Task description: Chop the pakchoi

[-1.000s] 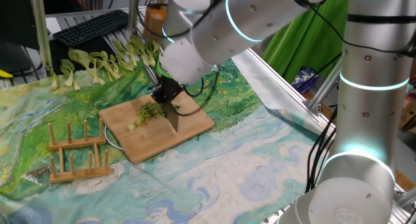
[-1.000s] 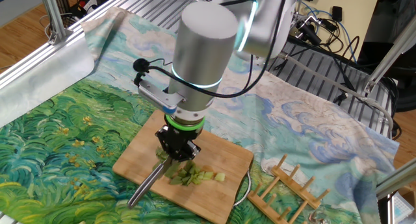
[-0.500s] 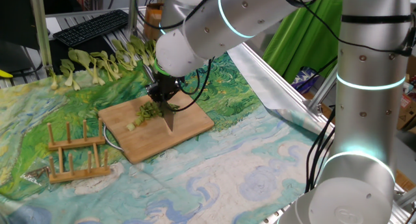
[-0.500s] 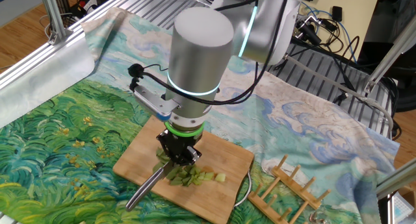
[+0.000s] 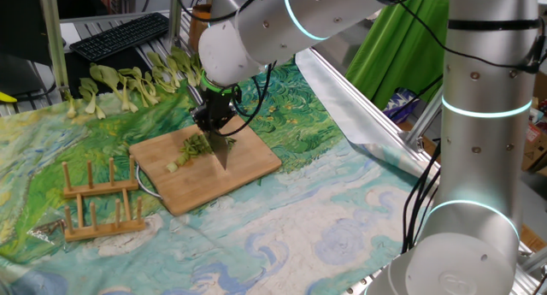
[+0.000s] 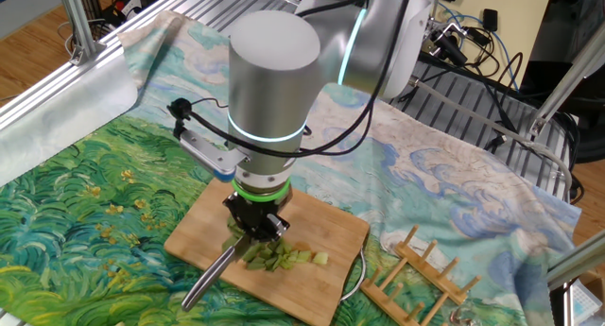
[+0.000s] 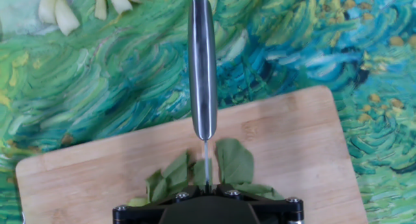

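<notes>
The pakchoi (image 5: 195, 147) lies as short cut pieces on a wooden cutting board (image 5: 248, 171). My gripper (image 5: 214, 124) hangs just over the leafy end, shut on a steel knife (image 5: 224, 155) whose blade points down onto the board. From the other side, the knife handle (image 6: 210, 277) sticks out toward the board's near edge, and cut stalk pieces (image 6: 279, 258) lie beside the gripper (image 6: 255, 227). The hand view shows green leaves (image 7: 234, 162) either side of the thin blade at my gripper (image 7: 206, 185), with the handle (image 7: 202, 62) reaching beyond the board (image 7: 78, 178).
Several whole uncut greens (image 5: 137, 81) lie in a row at the back of the painted cloth, their stalk ends (image 7: 58, 10) showing in the hand view. A wooden peg rack (image 5: 98, 201) stands next to the board. A keyboard (image 5: 120, 34) sits behind.
The arm's big joints have swung left over the board. The gripper and knife have shifted slightly left and stay at the pakchoi's leafy end.
</notes>
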